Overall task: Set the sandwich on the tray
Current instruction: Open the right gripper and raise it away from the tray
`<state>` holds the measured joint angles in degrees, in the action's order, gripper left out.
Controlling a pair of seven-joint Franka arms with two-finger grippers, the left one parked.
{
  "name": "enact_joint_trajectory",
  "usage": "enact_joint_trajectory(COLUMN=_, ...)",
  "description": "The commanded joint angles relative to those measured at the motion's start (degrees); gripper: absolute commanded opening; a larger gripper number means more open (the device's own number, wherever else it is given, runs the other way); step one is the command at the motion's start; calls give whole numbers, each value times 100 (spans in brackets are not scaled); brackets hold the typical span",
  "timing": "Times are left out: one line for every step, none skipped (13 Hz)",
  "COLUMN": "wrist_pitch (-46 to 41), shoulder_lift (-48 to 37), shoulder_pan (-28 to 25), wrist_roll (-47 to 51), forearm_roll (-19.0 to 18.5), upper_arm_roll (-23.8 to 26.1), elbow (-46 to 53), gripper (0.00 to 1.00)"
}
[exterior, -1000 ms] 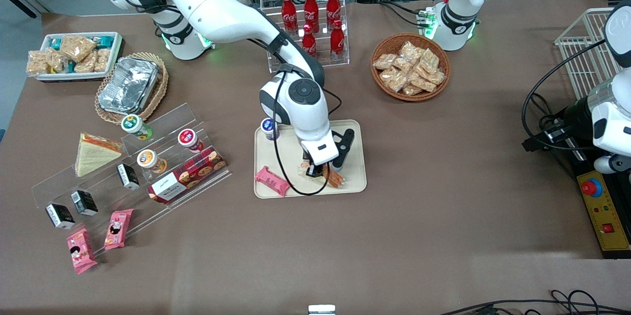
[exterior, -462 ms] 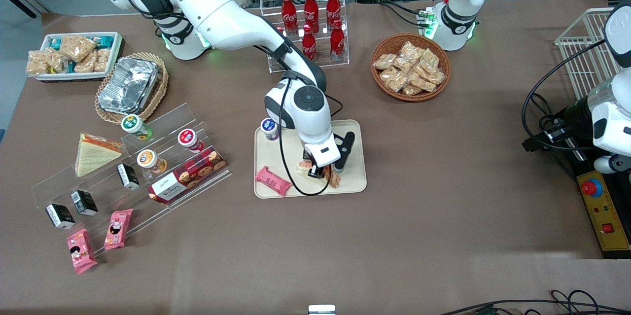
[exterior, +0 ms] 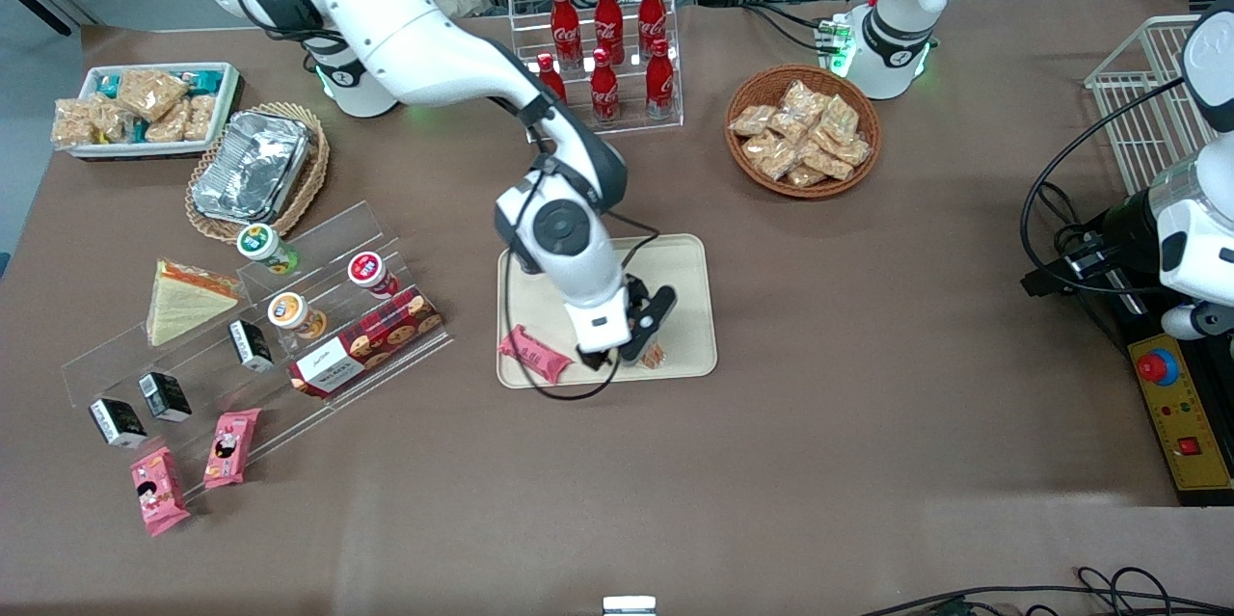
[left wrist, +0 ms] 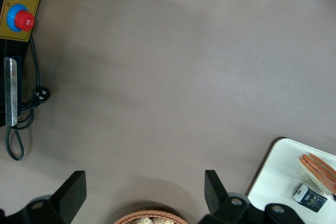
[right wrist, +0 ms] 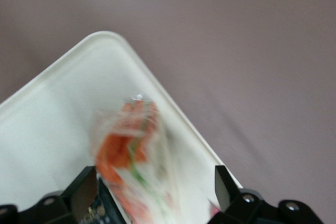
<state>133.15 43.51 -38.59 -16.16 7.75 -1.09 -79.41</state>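
Opened since before: hand open, sandwich on tray.

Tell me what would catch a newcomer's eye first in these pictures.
Probably the white working arm reaching low over the cream tray mid-table, its open gripper just above the sandwich lying on the tray, with a pink snack bar beside it. Next, the red cola bottles in a clear rack farther from the front camera, and the wicker basket of snack packets toward the parked arm's end.

White "Coca-Cola" script legible on red bottles in clear rack nr table's edge; other pkg labels too small to read.
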Motion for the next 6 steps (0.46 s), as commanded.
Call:
enact_joint_trajectory(wrist_pitch=-901, shoulder_lift=-737, shoulder_pan=675, wrist_roll=184, forearm_roll=280, upper_arm_roll=100, elbow=-128, gripper=100)
enact_joint_trajectory(wrist_pitch=-1139, shoulder_lift=-948, shoulder_pan=825, wrist_roll=175, forearm_roll=280, upper_arm_roll=100, elbow=-119, gripper=100)
enact_joint_trajectory(wrist_pitch=-1281, shoulder_lift=-1133, shoulder_pan=913, wrist_roll=227, forearm_roll=280, upper_arm_roll=91, elbow=-119, gripper=100)
enact_joint_trajectory(wrist_pitch=-1474, shoulder_lift=-1343, shoulder_pan=1036, wrist_roll=262, forearm_roll=280, upper_arm_roll=65, elbow=-127, gripper=100)
enact_joint_trajectory(wrist_pitch=-1754, shoulder_lift=-1511, shoulder_pan=1159, wrist_roll=358, forearm_roll=271, upper_arm_roll=56, elbow=-119, gripper=100)
enact_joint_trajectory(wrist_pitch=-2027, shoulder_lift=-1678, shoulder_pan=1352, wrist_roll=568, forearm_roll=263, upper_arm_roll=38, elbow=-119, gripper=100)
